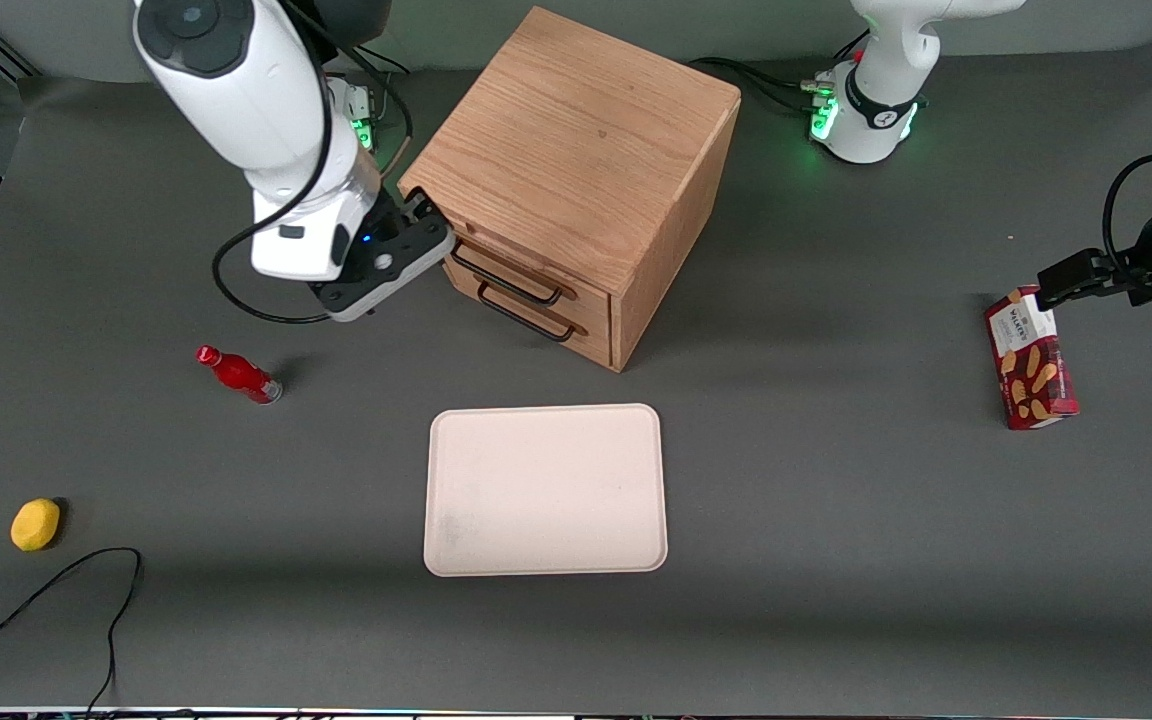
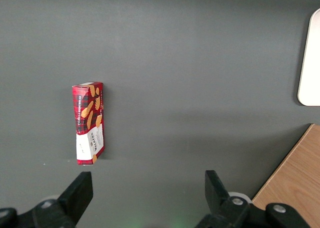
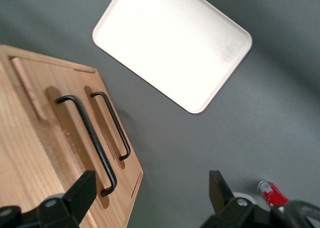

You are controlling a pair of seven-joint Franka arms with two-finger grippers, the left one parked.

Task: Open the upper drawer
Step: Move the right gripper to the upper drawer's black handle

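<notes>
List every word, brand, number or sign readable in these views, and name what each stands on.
"WALKERS": on the white label of the red tartan biscuit box, toward the parked arm's end of the table; the smaller print under it is too small to read.
Red bottle: no readable text.
Upper drawer, tray: unmarked.
The gripper, open, is by the upper drawer's handle; no marking.

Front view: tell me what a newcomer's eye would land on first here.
The oak cabinet dominates mid-table, both drawers shut; the upper drawer shows its thin black bar handle. The gripper hangs in front of that drawer at the handle's end, fingers open, gripping nothing. Nearer the camera lies a pale tray, with a small red bottle toward the working arm's end.
</notes>
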